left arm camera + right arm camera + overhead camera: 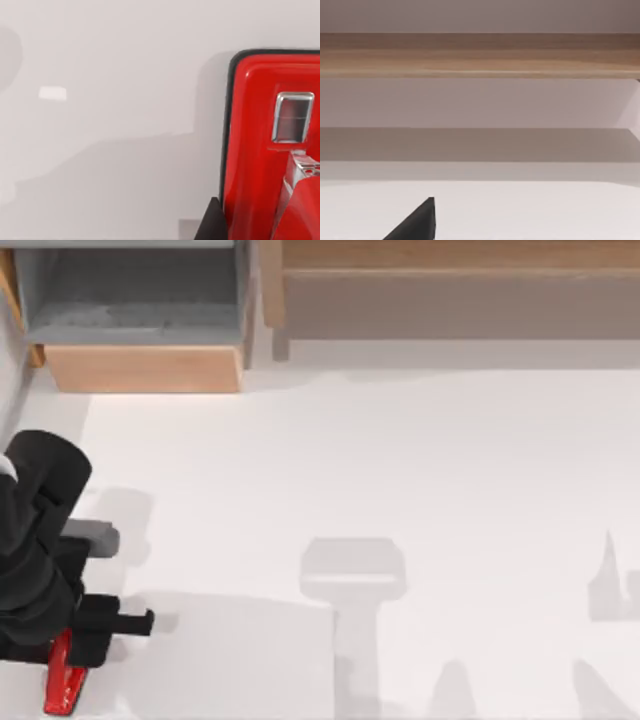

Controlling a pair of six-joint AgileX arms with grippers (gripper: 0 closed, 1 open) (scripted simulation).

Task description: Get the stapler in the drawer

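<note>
- The red stapler [265,150] is very close in the left wrist view. It runs off the picture's edge, so part of it is cut off. A shiny metal piece [292,116] sits on its red top.
- From above, the stapler [66,687] lies on the white table [400,490] at the near left corner. Its upper end is hidden under the black left gripper [95,630].
- I cannot tell if the left gripper's fingers are pinching the stapler or just sitting over it.
- The left arm [35,530] comes in from the left edge and bends down over the stapler.
- The drawer [140,368] is at the far left, well apart from the stapler. It is pulled out. Its grey inside has nothing in it.
- The long wooden unit [450,285] sits to the right of the drawer.
- The right wrist view shows that wooden unit [480,55] and a black tip of the right gripper [417,222]. I cannot tell if it is open.
</note>
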